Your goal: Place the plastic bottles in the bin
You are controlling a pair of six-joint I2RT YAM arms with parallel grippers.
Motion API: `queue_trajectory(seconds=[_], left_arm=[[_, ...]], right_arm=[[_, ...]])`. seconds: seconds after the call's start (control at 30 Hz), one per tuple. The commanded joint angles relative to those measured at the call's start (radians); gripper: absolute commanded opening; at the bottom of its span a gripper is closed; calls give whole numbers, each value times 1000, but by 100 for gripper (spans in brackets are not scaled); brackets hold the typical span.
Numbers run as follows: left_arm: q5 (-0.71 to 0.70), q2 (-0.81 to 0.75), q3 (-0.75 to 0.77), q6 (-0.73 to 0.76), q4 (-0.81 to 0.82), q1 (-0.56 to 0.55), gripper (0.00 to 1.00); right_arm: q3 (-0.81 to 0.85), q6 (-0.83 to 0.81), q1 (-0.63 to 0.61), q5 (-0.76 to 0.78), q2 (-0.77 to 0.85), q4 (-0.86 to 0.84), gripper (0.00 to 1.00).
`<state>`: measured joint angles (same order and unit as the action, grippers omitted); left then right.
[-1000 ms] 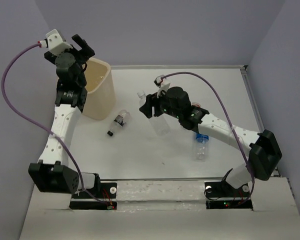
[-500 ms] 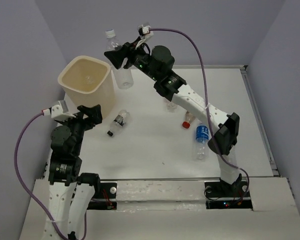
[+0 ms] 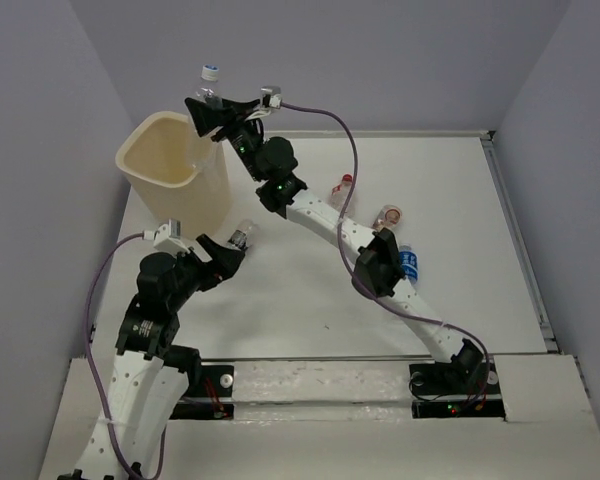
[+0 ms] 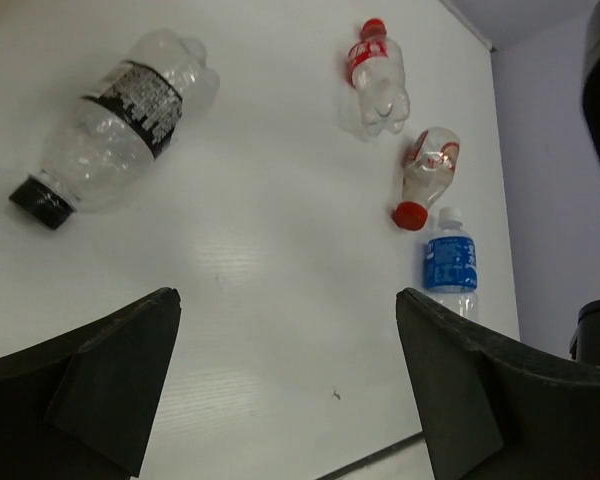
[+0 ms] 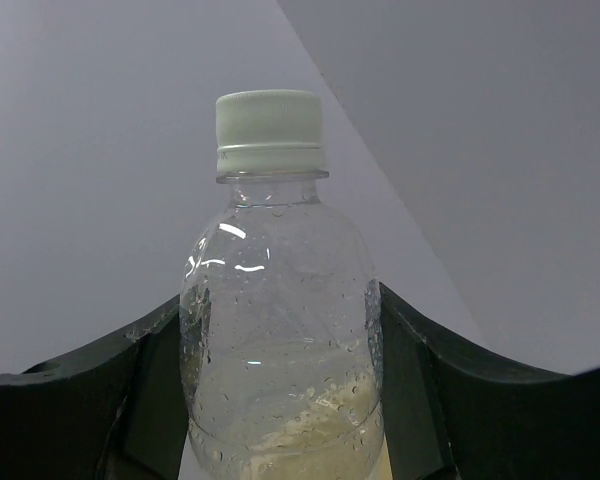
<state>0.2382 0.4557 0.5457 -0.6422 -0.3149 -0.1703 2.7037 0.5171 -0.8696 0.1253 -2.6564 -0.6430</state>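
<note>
My right gripper (image 3: pixel 209 113) is shut on a clear, white-capped plastic bottle (image 3: pixel 209 84) and holds it upright over the far right rim of the cream bin (image 3: pixel 158 178). In the right wrist view that bottle (image 5: pixel 278 290) fills the gap between both fingers (image 5: pixel 148 395). My left gripper (image 3: pixel 218 263) hangs open and empty above the table, just short of a black-capped bottle (image 3: pixel 242 235). The left wrist view shows this black-capped bottle (image 4: pixel 120 118) lying at upper left, two red-capped bottles (image 4: pixel 376 82) (image 4: pixel 426 172) and a blue-labelled bottle (image 4: pixel 450 266) beyond the open gripper (image 4: pixel 290 385).
The red-capped bottles (image 3: pixel 341 188) (image 3: pixel 389 213) and the blue-labelled bottle (image 3: pixel 411 263) lie right of centre, partly under the right arm (image 3: pixel 330 225), which stretches diagonally across the table. Purple-grey walls close in the back and both sides.
The right arm lifted its bottle off the table and carried it left to the bin's rim. The left arm drew back from the bin, then swung right toward the black-capped bottle.
</note>
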Motion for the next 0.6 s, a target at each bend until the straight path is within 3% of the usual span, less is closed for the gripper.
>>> queue_trajectory(seconds=[0.0,0.13,0.3,0.57], left_arm=[[118,15,-96,-96,82,-12,99],[75,5,-118,-109,97,-14,99],[-2,-11,-124,-120,112,-14,99],[-73,-2,-121,-111,137,-18,99]], right_arm=[[41,85,-12,203,21,-132,15],[48,129,-12,243,7,-115,15],[48,80,-31,270,-40,-107,27],[54,58,-40,284,-108,-86,23]])
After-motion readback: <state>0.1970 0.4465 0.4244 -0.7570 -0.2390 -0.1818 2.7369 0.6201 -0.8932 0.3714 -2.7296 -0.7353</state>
